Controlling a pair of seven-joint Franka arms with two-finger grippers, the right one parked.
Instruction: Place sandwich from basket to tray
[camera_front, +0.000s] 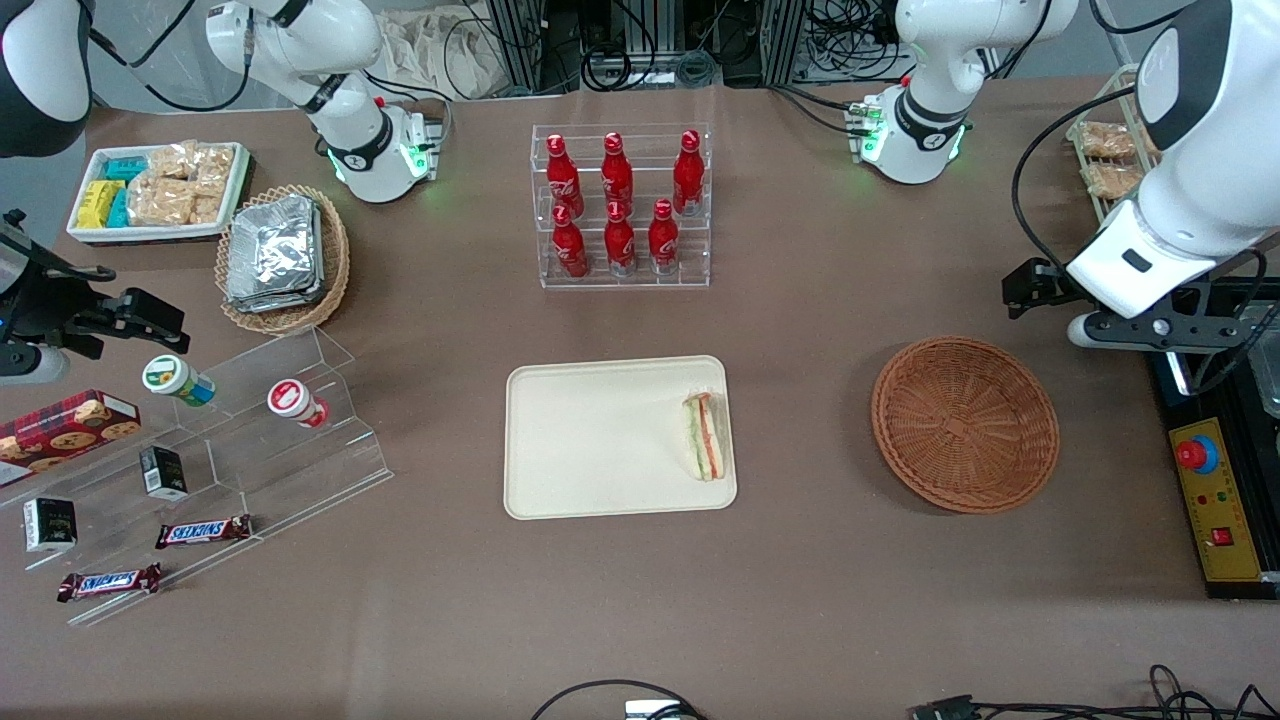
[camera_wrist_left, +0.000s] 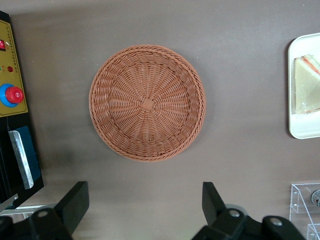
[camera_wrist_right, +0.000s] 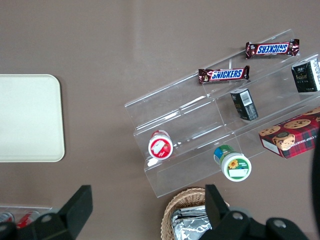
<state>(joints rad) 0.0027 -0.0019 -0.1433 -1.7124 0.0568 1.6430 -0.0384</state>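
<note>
Lying on the tray (camera_front: 560, 440) at frame centre, sandwich (camera_front: 705, 436) delivered; basket (camera_front: 965, 422) empty at right. Hovering above the basket, gripper (camera_wrist_left: 145, 205), fingers (camera_wrist_left: 75, 202) wide apart, holding nothing. Probably only retreat needed next.

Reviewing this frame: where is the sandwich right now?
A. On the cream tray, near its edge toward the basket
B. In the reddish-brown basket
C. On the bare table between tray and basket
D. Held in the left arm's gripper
A. The sandwich lies on the tray, at the edge closest to the basket, which holds nothing; the gripper is open with nothing between its fingers, high above the basket.
</note>
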